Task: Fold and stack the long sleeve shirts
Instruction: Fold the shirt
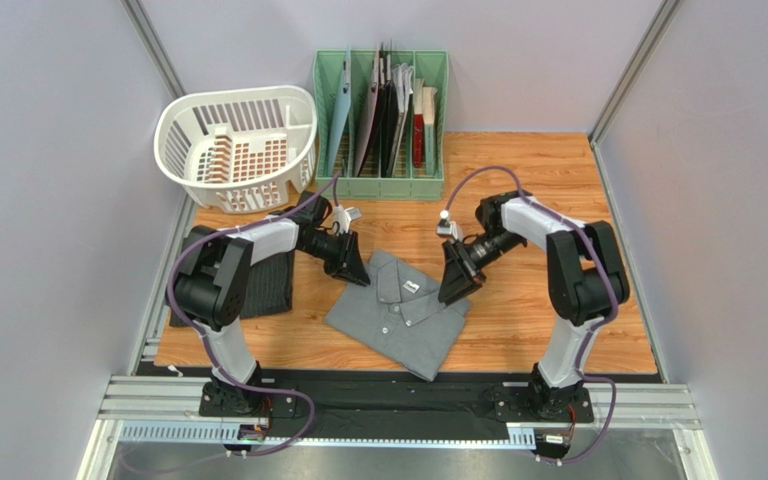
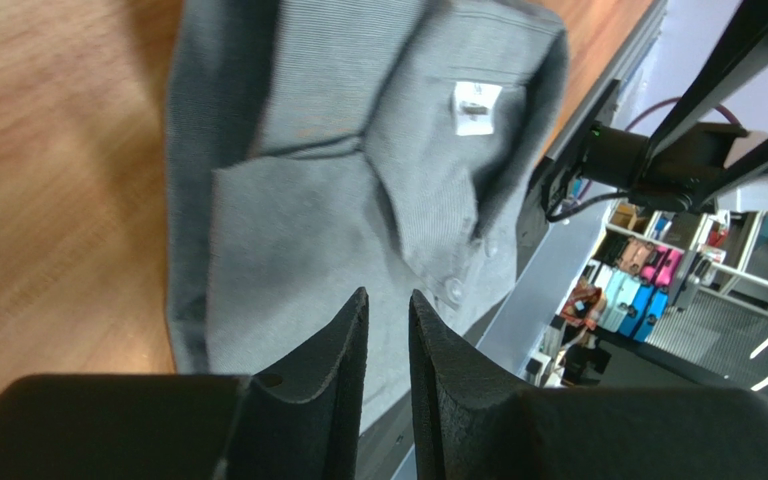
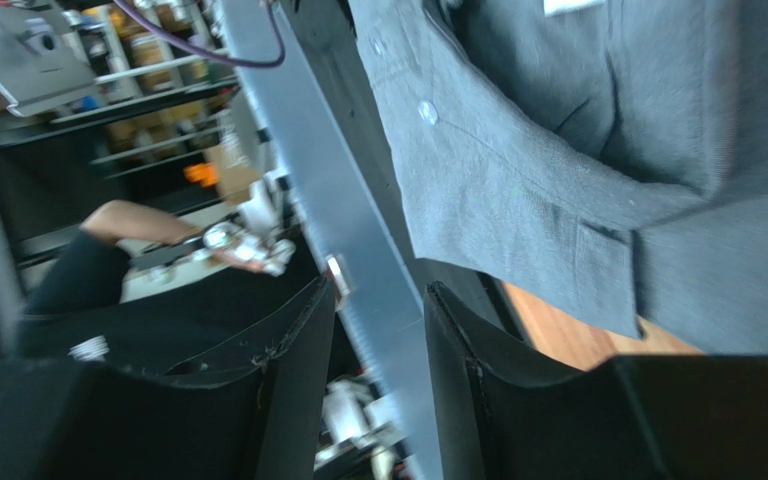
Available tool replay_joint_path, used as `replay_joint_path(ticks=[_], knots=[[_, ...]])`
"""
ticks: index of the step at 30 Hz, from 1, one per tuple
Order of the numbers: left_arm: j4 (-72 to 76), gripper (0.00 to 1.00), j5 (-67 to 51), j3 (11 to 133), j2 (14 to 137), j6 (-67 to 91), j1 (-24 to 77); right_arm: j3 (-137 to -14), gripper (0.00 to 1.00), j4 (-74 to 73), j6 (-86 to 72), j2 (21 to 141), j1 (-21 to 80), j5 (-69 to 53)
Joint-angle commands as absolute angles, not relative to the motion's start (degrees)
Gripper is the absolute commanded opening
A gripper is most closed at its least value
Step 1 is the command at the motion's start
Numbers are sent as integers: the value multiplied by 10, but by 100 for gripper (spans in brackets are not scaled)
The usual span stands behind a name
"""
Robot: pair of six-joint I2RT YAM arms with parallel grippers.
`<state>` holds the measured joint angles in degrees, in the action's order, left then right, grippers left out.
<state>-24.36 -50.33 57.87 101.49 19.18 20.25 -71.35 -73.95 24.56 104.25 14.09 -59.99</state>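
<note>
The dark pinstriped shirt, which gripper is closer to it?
Left. The left gripper sits just right of the dark pinstriped shirt, at the grey shirt edge; the right gripper is farther right, across the grey shirt's collar.

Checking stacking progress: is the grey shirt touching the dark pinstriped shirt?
Apart. The top external view shows bare table between the grey shirt and the dark pinstriped shirt.

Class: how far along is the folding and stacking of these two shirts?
Done so far: the grey shirt lies folded in the middle, collar up; the dark shirt lies flat by the left arm, partly hidden. In hand: nothing; the left end effector and right end effector hover empty at the grey shirt's collar end. Left: stacking, since the shirts lie apart.
</note>
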Motion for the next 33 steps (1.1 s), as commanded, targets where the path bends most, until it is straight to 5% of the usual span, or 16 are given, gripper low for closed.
replay_joint_path(ticks=[1, 11, 22, 26, 27, 28, 33], knots=[[-255, 27, -478, 602, 1046, 191, 204, -682, 44, -708, 218, 1084, 153, -637], [-236, 29, -455, 563, 1041, 208, 206, -803, 48, -592, 82, 1186, 144, -341], [-243, 29, -422, 579, 1041, 209, 235, -991, 47, -632, 120, 1266, 132, -261], [-247, 32, -410, 578, 1020, 205, 234, -919, 45, -653, 171, 1126, 126, -355], [-243, 37, -417, 578, 1015, 202, 234, -868, 45, -656, 180, 1094, 125, -369], [-243, 53, -425, 586, 1008, 200, 234, -837, 45, -661, 186, 1068, 126, -389], [-236, 62, -445, 606, 964, 185, 234, -676, 45, -660, 210, 939, 173, -440]])
